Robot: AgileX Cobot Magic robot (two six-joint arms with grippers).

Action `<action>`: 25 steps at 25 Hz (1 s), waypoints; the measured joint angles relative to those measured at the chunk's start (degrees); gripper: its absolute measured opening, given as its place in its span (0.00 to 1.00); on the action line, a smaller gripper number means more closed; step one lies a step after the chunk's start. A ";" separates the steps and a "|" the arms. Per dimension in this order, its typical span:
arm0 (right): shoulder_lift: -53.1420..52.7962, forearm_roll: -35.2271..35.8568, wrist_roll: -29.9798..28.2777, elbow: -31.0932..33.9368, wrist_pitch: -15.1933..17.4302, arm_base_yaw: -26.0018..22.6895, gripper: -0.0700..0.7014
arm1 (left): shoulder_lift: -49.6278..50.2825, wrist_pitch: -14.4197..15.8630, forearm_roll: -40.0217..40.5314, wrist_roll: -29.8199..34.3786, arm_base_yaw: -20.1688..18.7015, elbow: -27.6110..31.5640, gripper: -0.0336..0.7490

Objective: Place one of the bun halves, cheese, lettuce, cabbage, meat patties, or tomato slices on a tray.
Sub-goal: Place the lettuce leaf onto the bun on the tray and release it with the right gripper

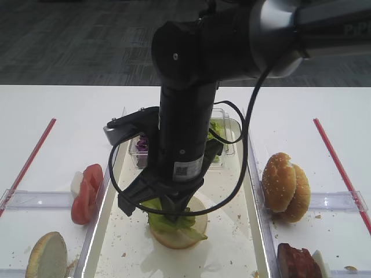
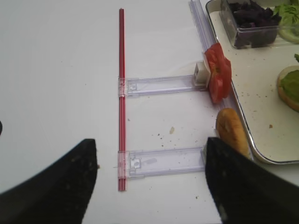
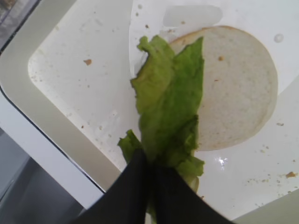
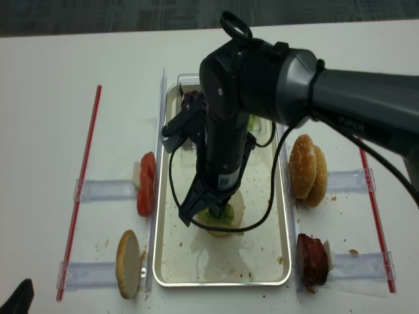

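My right gripper [image 3: 150, 172] is shut on a green lettuce leaf [image 3: 170, 102] by one end. The leaf hangs over the left part of a cut-face-up bun half [image 3: 238, 88] that lies on the silvery tray [image 3: 60, 116]. In the high view the right gripper [image 1: 168, 211] stands low over that bun half [image 1: 185, 234], and the lettuce [image 1: 168, 220] touches it. My left gripper [image 2: 149, 142] is open and holds nothing. It hovers over the white table left of the tray [image 2: 261, 116], above a clear plastic holder.
Tomato slices [image 1: 87, 191] and a bun half [image 1: 47, 255] stand on edge left of the tray. Sesame buns [image 1: 285, 185] and meat patties [image 1: 298, 262] sit to its right. A clear tub of purple cabbage [image 2: 252, 21] and more lettuce [image 2: 288, 11] is at the tray's far end. Red straws [image 1: 29, 162] border the area.
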 joint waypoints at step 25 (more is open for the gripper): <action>0.75 -5.56 3.56 0.00 -2.32 0.00 0.17 | 0.00 0.00 0.00 0.00 0.00 0.00 0.62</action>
